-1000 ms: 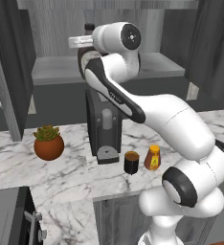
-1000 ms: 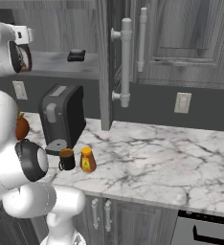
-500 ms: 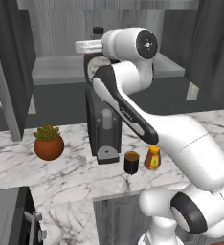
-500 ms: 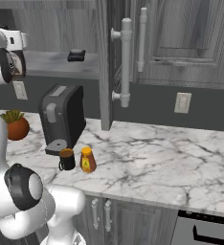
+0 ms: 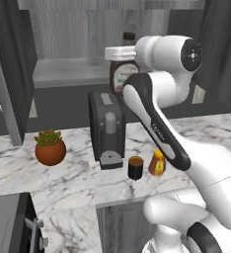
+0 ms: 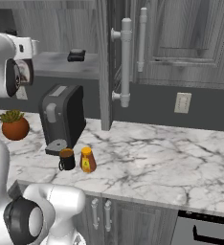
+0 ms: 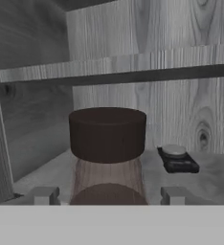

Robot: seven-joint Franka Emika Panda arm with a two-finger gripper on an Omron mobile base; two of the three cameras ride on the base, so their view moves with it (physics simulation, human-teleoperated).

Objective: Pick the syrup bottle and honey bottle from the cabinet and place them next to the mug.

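Note:
The syrup bottle (image 5: 121, 75), dark brown with a white-and-red label, hangs upright at the front edge of the cabinet shelf (image 5: 63, 71), above the coffee machine. My gripper (image 7: 109, 195) is shut on it. In the hand view both fingertips (image 7: 44, 195) flank its body and its dark cap (image 7: 107, 134) stands close in front. Its label also peeks out beside the arm (image 6: 26, 72). Down on the marble counter, the honey bottle (image 5: 158, 163) (image 6: 87, 159) stands right beside the dark mug (image 5: 135, 168) (image 6: 66, 159).
A black coffee machine (image 5: 106, 129) (image 6: 61, 117) stands directly under the held bottle, behind the mug. A potted plant (image 5: 50, 148) sits to its left. A small dark object (image 7: 177, 159) (image 6: 76, 55) lies on the shelf. The open cabinet door (image 6: 106, 62) juts out to the right.
The arm has swung to the right, and the syrup bottle has travelled right with the gripper along the shelf front. Mug, honey bottle and coffee machine have stayed put.

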